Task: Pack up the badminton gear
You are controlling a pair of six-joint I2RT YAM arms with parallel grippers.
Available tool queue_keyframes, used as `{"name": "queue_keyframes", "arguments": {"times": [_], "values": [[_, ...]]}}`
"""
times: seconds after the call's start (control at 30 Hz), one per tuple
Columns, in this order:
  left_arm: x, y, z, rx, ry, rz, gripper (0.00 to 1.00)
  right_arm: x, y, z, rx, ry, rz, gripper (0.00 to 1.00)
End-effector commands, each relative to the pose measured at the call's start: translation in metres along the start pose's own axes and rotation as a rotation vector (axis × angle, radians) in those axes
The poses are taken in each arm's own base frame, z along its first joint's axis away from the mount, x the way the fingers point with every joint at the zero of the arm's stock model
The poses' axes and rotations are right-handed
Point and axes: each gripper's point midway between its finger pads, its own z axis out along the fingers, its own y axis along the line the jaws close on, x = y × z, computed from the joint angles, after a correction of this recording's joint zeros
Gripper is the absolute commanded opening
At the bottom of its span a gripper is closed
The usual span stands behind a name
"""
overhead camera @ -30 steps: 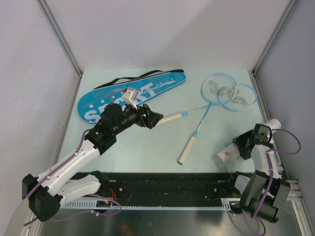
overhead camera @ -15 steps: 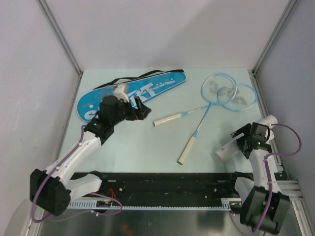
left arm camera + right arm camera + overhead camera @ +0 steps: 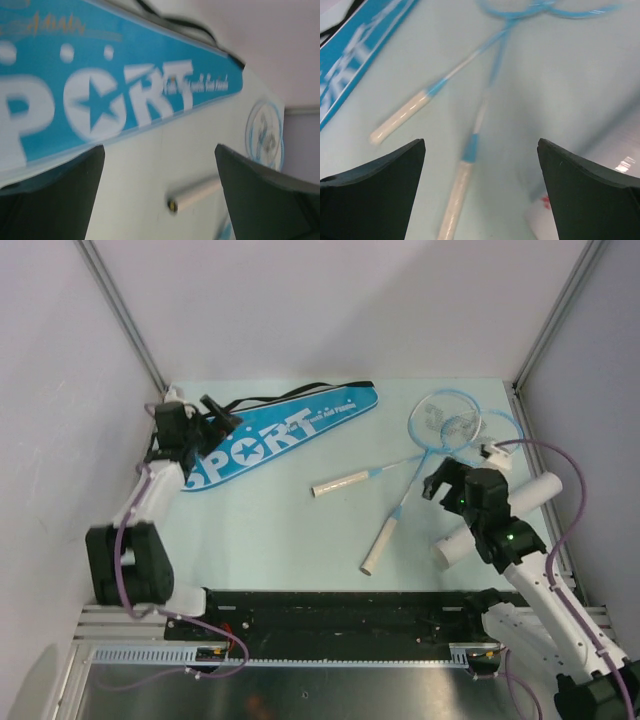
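The blue racket cover lettered "SPORT" lies at the back left, its black strap along the far edge. My left gripper is open and empty over its wide end; the left wrist view shows the cover and a white handle. Two light-blue rackets lie crossed at the back right, handles pointing near-left. The white tube lies at the right. My right gripper is open and empty above the racket shafts, with the tube beside it. No shuttlecocks show.
Grey walls stand at the back and on both sides of the pale green table. A black rail runs along the near edge.
My left arm has swung from the table's middle to the far left over the cover's wide end. My right arm has moved from the right edge in toward the racket shafts.
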Motion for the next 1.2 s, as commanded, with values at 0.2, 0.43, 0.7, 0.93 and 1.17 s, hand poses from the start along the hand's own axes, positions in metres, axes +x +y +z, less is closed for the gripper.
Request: {"name": "queue_keyframes", "arguments": {"times": [0.2,0.43,0.7,0.93,1.17], "values": [[-0.113,0.016,0.102,-0.066,-0.274,0.06,0.98,0.067,0.133,-0.035,-0.61,0.268,-0.297,0.99],[-0.156,0.046,0.179,0.005,-0.348,-0.068,0.97,0.089,0.135,-0.04,-0.613,0.329,-0.323,0.99],[-0.179,0.108,0.224,-0.017,-0.372,-0.342,0.95,0.098,0.129,-0.032,-0.574,0.366,-0.291,0.99],[-0.2,0.127,0.244,-0.096,-0.356,-0.351,0.93,0.098,0.136,-0.032,-0.595,0.382,-0.247,0.99],[-0.141,0.144,0.232,-0.191,-0.161,-0.403,0.89,0.099,0.149,-0.03,-0.63,0.388,-0.209,0.99]]}}
